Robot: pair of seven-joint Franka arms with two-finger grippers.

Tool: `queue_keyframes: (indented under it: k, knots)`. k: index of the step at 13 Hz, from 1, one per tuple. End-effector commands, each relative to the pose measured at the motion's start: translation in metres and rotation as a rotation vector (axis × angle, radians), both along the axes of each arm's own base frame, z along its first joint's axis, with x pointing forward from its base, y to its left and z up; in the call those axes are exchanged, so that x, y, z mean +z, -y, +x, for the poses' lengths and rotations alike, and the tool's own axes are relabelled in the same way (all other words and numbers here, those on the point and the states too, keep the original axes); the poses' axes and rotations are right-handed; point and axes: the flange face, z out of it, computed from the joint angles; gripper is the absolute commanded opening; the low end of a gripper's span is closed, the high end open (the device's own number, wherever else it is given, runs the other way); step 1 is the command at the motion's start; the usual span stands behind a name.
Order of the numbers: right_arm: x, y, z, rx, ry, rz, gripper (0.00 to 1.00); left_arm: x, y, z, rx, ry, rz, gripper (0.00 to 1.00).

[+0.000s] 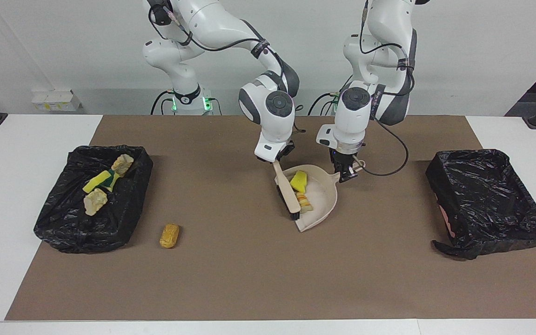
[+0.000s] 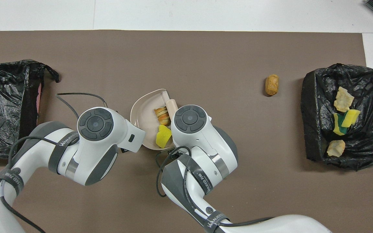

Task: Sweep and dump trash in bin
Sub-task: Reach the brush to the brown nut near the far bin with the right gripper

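Brown mat (image 1: 258, 279) on white table (image 1: 16, 186) — wall socket box (image 1: 56, 100) nr edge

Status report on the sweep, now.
Right pincer shut on brush, left pincer shut on dustpan handle. Two scraps in pan. One bread chunk on the mat. Nothing in the way.
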Motion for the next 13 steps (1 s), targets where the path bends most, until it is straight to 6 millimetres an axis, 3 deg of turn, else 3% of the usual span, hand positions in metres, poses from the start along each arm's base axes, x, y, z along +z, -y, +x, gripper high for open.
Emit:
queue_keyframes:
  k: [1,4,6,11,13]
  knots:
    - [0.03,0.02,0.011,-0.028,0.007,0.036,0.0,-0.001,0.0,-0.005,0.013,0.017,-0.01,0.0]
    - [0.064,0.07,0.033,-0.086,0.042,0.03,0.0,0.0,0.006,-0.006,0.021,0.02,-0.012,0.0]
    - [0.075,0.122,0.058,-0.15,0.058,0.0,0.0,0.001,0.014,-0.01,0.027,0.025,-0.015,0.0]
    - [0.078,0.243,0.112,-0.183,0.096,-0.197,0.0,0.002,0.018,-0.012,0.058,0.025,-0.016,0.0]
    - [0.074,0.289,0.122,-0.228,0.097,-0.235,0.0,0.002,0.018,-0.012,0.056,0.026,-0.016,0.0]
